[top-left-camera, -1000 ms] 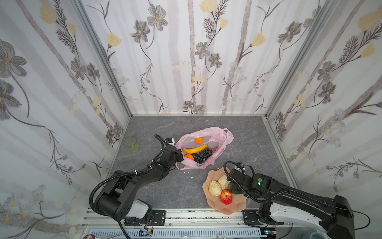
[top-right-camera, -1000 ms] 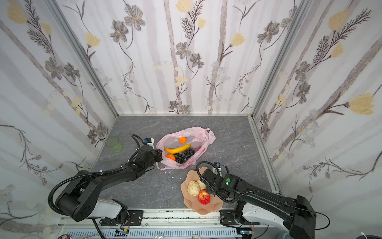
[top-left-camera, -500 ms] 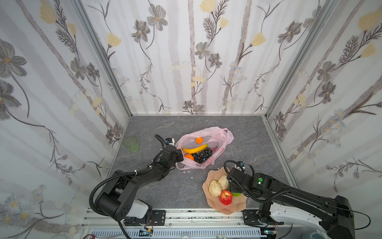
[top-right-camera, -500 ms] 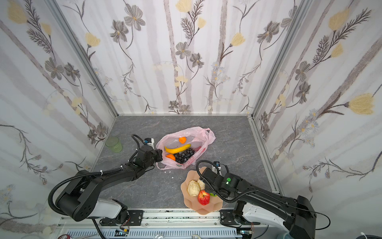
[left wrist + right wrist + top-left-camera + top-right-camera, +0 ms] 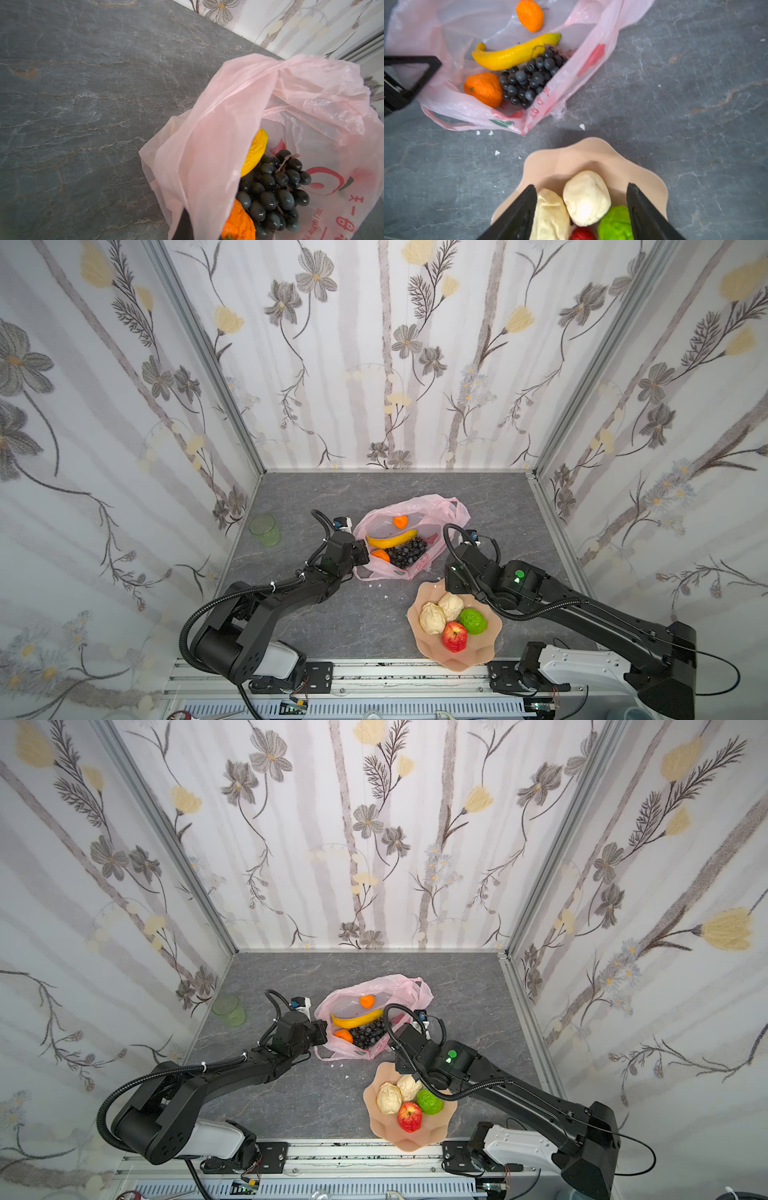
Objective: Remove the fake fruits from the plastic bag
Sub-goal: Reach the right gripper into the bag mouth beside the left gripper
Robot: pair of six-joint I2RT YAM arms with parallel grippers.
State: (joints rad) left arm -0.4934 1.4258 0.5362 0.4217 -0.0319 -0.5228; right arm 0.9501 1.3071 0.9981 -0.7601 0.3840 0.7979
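The pink plastic bag [image 5: 432, 510] lies open on the grey table. Inside it lie a yellow banana [image 5: 390, 540], dark grapes [image 5: 407, 551] and two oranges [image 5: 400, 521] [image 5: 380, 556]. My left gripper [image 5: 360, 552] is shut on the bag's left rim; in the left wrist view the pink film covers its fingers [image 5: 185, 224]. My right gripper [image 5: 581, 199] hangs open and empty over the far part of the peach plate [image 5: 490, 649]. That plate holds two beige pears [image 5: 432, 617] [image 5: 451, 605], a green bumpy fruit [image 5: 473, 620] and a red apple [image 5: 454, 635].
A green translucent cup [image 5: 264, 529] stands by the left wall. Small white crumbs [image 5: 376, 585] lie between bag and plate. Patterned walls close in three sides, and a metal rail [image 5: 374, 672] runs along the front edge just below the plate.
The right gripper has drawn back from the plate's middle toward the bag, and the green fruit it covered now lies in full view on the plate. The left arm has not moved.
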